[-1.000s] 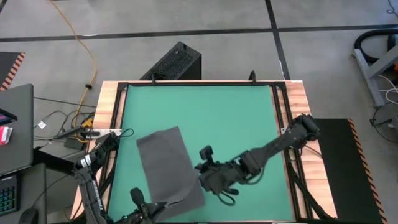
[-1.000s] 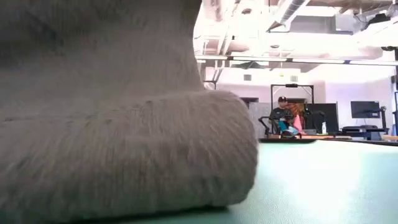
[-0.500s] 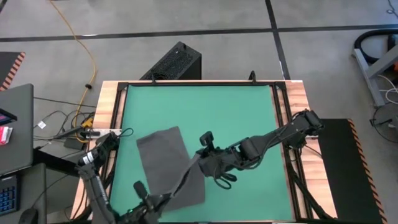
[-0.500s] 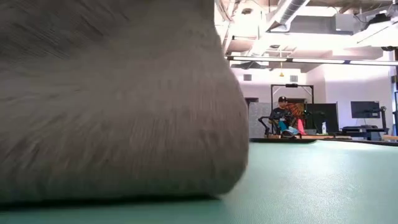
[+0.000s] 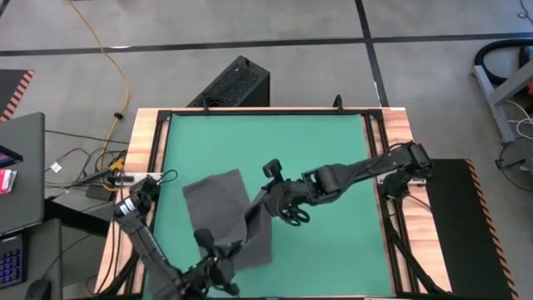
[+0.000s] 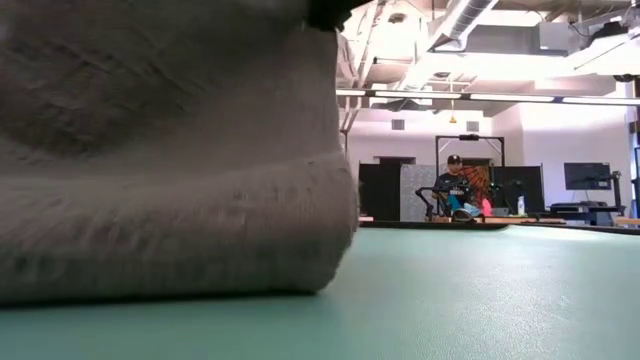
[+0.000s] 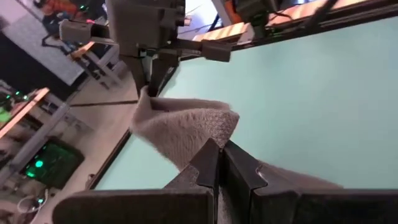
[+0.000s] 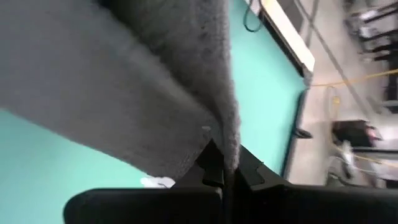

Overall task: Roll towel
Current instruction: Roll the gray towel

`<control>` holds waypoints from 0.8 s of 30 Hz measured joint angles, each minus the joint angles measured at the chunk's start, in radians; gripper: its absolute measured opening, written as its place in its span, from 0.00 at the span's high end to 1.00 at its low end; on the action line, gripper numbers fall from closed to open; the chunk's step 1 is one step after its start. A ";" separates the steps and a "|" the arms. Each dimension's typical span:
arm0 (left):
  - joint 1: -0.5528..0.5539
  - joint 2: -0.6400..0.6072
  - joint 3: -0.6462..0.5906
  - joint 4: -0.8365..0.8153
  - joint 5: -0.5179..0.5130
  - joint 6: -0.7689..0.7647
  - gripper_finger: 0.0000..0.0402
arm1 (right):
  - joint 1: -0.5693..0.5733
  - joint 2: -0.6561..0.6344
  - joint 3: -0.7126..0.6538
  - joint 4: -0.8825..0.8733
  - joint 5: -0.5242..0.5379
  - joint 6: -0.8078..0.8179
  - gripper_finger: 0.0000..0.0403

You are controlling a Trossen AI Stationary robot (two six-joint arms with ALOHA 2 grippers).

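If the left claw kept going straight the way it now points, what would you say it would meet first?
Probably the right claw: in the left wrist view it hangs ahead of the left claw, both shut on the towel lifted between them. Depth is unclear, so that is a guess.

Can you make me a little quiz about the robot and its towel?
1. True or false: both grippers are shut on the towel.
2. What colour is the table mat under the towel? A) green B) red C) yellow
3. Fill in: the right gripper holds the towel's edge ____ the mat, not flat on it.

Key
1. True. The left gripper pinches one corner and the right gripper pinches another, each seen from its own wrist view.
2. A, green.
3. Above. From the high view, the near end of the towel is raised and folding over towards the rest.
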 joint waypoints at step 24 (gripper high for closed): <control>-0.260 -0.272 0.004 0.002 -0.205 -0.105 1.00 | -0.061 -0.020 0.000 -0.079 -0.152 -0.009 0.96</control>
